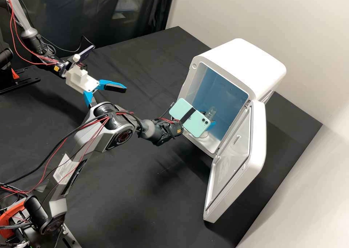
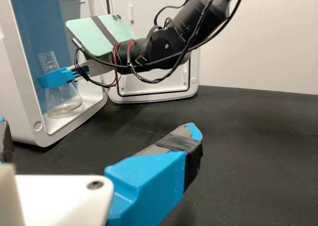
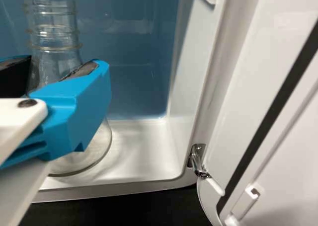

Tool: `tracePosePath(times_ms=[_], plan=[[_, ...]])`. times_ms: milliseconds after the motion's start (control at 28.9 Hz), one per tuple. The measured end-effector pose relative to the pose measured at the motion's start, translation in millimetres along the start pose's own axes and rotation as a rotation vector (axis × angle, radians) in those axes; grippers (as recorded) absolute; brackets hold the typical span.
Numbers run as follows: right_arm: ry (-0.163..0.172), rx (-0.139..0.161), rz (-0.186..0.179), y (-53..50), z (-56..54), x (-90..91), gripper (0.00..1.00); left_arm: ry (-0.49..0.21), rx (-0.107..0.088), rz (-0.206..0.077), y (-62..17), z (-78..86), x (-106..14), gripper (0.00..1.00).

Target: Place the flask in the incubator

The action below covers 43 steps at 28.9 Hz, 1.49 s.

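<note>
Right wrist view: blue fingers of the right gripper (image 3: 54, 69) are closed around the body just below the neck of the clear glass conical flask (image 3: 52, 27), which stands upright on the floor of the white, blue-lined incubator box (image 3: 144, 47). The box's door (image 1: 236, 160) is open. To the far left, the left gripper (image 1: 106, 95) hangs spread wide and empty above the black bench (image 1: 145, 190).

Black matte bench (image 1: 152, 197) across whole foreground. Plain off-white wall (image 1: 291, 19) at right. Dark curtain (image 1: 109, 11) behind bench, far left.
</note>
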Motion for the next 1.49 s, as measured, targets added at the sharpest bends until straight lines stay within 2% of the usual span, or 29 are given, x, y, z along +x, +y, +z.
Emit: tracePosePath(times_ms=[138,311,657,1037,1072,1487], plan=[[-0.004,-0.003,-0.003,0.1,-0.5,4.0,0.0,0.0,0.0,0.0,0.0,0.0,0.0,1.0],[-0.013,0.012,0.013,3.3,-1.7,8.6,0.0,0.002,-0.002,-0.009,-2.3,-0.7,0.8,1.0],[-0.018,-0.006,0.01,3.0,-1.1,8.5,0.0,0.0,-0.002,-0.004,-2.1,-0.6,1.0,1.0],[-0.019,-0.011,0.011,3.0,-1.0,8.5,0.0,0.002,-0.003,-0.003,-2.0,-1.3,0.9,1.0],[-0.021,-0.007,0.012,3.1,-0.8,8.5,1.0,0.002,-0.003,-0.003,-2.0,-1.3,0.9,1.0],[-0.022,0.003,0.019,5.0,-2.0,9.3,1.0,0.008,-0.004,0.006,-0.8,-3.3,0.5,1.0]])
